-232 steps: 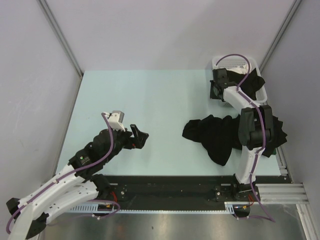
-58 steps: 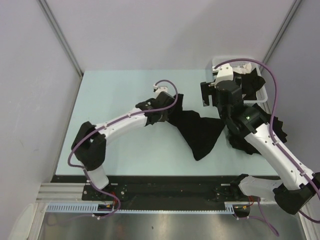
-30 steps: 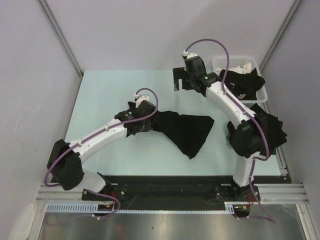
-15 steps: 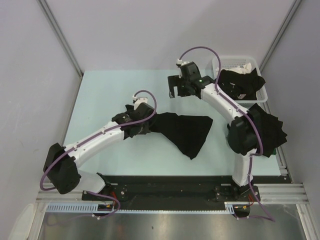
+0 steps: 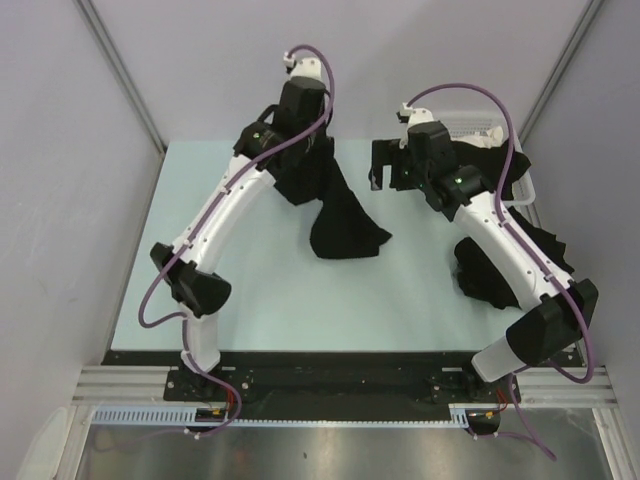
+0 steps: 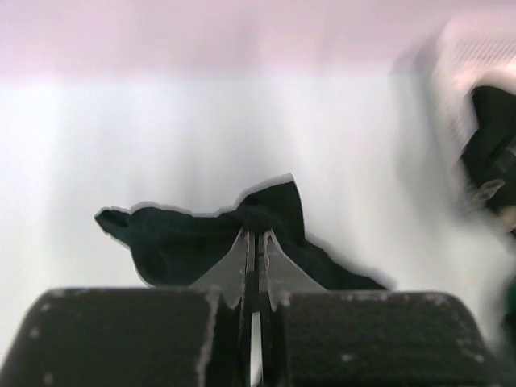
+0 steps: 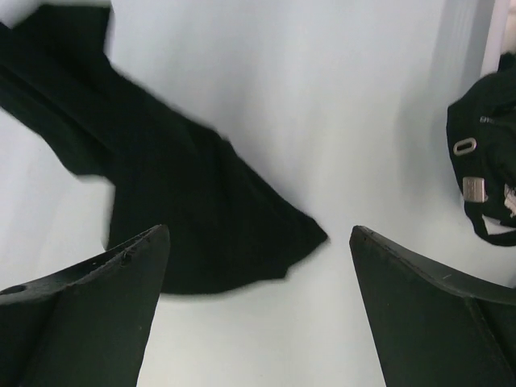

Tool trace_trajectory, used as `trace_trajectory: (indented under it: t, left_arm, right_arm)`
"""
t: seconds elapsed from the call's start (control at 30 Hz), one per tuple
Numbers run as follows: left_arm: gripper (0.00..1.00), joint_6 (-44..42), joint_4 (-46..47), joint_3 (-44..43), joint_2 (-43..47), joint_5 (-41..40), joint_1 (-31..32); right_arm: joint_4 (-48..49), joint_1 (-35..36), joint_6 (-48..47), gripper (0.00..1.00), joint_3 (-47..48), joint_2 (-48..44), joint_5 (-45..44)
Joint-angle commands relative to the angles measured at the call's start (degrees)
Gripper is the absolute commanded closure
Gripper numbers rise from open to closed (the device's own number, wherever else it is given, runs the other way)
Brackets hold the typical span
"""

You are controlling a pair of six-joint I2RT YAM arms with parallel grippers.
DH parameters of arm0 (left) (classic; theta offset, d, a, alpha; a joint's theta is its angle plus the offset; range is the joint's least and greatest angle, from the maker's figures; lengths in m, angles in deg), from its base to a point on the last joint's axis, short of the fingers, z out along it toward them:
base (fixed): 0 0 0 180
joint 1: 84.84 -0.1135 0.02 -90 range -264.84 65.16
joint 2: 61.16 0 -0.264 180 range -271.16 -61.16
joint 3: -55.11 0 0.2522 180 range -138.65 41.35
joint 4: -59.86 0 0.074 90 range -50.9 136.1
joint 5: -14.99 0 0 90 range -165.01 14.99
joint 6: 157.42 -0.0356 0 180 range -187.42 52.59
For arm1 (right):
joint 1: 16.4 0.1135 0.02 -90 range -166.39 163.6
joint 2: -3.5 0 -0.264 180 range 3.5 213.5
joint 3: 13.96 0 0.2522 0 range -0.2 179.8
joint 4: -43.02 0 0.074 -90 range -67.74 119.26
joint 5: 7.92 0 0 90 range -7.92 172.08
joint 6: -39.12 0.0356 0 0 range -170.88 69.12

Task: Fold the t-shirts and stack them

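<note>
A black t-shirt (image 5: 340,220) hangs from my left gripper (image 5: 298,160), which is raised over the far middle of the table; the shirt's lower end rests crumpled on the surface. In the left wrist view the jaws (image 6: 256,235) are shut on a bunched fold of that t-shirt (image 6: 177,242). My right gripper (image 5: 385,172) hovers to its right, open and empty. From the right wrist, its gripper (image 7: 258,231) looks down at the shirt's hem (image 7: 185,218). More black t-shirts lie heaped at the right edge (image 5: 480,275) and in the basket (image 5: 490,165).
The white slotted basket (image 5: 470,125) stands at the far right corner, with black cloth and a metal buckle (image 7: 476,161) showing at its side. Grey walls close in the table (image 5: 200,220) on three sides. Purple cables loop above both arms.
My left arm has lifted the t-shirt off the table and carried it toward the far side, so it now hangs. The right gripper has shifted right, nearer the basket, still open.
</note>
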Motion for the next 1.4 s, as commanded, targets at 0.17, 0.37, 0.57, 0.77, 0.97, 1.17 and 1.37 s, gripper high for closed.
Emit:
trace_trajectory:
  t: [0.17,0.37,0.57,0.77,0.97,1.17,1.37]
  left_arm:
    - [1.0,-14.38,14.83,-13.8,6.73,-14.93,-1.18]
    - [1.0,-20.55,17.77,1.39,19.55,-22.33,-2.49]
    - [1.0,-10.0,11.18,17.49,24.95,-14.36,-7.07]
    - [1.0,-3.32,4.67,9.08,13.89,-2.49,-4.79]
    - [1.0,-5.43,0.02,-6.91,1.23,-3.18,2.51]
    - [1.0,-7.08,1.5,-6.15,2.79,-4.49,2.95]
    - [1.0,-9.65,3.26,0.62,5.17,-4.94,2.95]
  right_arm:
    - [-0.89,0.49,-1.56,0.0,-2.38,-1.4,-2.07]
    - [-0.28,1.1,-0.33,0.0,-4.23,-1.75,-1.28]
    - [-0.01,2.15,0.29,0.0,-4.32,-1.13,-1.37]
    - [-0.62,2.24,-0.41,0.0,-4.32,-1.4,-1.98]
    - [-0.63,2.24,0.46,0.0,-5.98,-2.8,-0.93]
    - [3.94,2.42,1.7,0.0,-11.7,-5.62,0.48]
    - [3.94,2.42,1.35,0.0,-11.88,-4.65,0.39]
